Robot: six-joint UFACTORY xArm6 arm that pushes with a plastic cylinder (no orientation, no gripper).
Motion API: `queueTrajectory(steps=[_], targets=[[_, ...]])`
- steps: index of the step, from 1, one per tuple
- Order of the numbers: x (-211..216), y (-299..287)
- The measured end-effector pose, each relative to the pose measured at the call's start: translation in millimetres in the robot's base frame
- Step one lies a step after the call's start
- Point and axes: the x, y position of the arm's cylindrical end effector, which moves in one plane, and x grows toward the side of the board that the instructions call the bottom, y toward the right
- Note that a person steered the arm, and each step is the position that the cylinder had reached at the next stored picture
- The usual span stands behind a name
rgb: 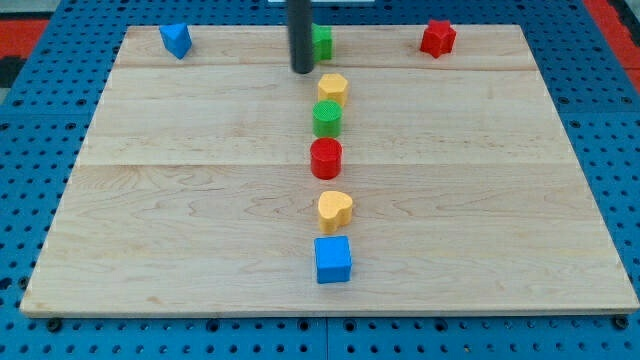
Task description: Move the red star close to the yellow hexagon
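Standing with my tip (302, 70) just left of the yellow hexagon (333, 88), having no jaws, I am far from the red star (437, 38).

Red star (437, 38) top right, well apart from upper-centre yellow hexagon (333, 88)

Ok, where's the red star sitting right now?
The red star sits near the board's top edge at the view's right, far right of the green block and my tip.
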Motion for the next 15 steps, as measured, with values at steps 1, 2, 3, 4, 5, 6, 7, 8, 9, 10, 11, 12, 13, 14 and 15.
queueTrajectory(steps=[1,2,3,4,5,6,7,8,9,10,11,12,13,14,15], targets=[[10.0,83.5],[5.2,198.5],[-30.4,277.6],[-77.0,255.6],[-68.3,211.4],[-35.5,188.4],[-20.0,168.1],[-51.8,188.0],[-68.6,146.6],[-58.6,92.2],[-27.1,83.5],[-50.0,131.0],[-74.4,148.5],[-51.1,170.1],[-21.2,126.8]])
